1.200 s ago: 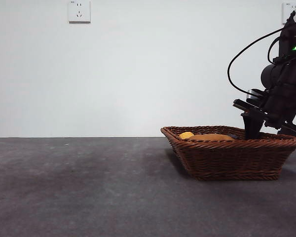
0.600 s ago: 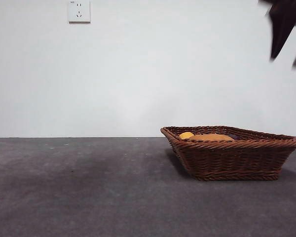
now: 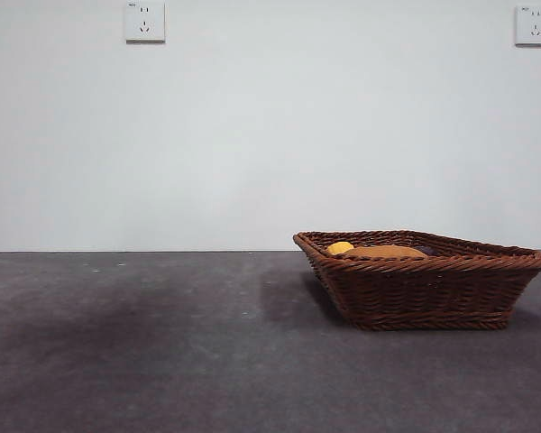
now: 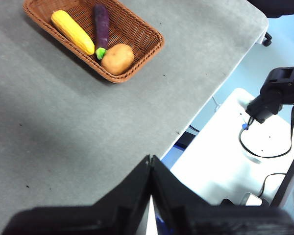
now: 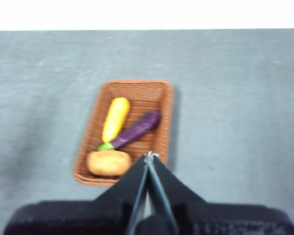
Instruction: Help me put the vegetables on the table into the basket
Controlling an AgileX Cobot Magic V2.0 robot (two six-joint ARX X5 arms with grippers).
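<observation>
The basket [image 4: 137,46] was woven wicker, reddish-brown, ribbed and rough with a braided rim. The table [image 3: 162,343] around it looked matt grey, faintly speckled and slightly grainy. Inside the basket, the eggplant [image 5: 137,128] had a smooth, faintly glossy skin, the potato [image 4: 117,58] a dull one, and the corn [image 4: 72,31] a matt yellow surface.
</observation>
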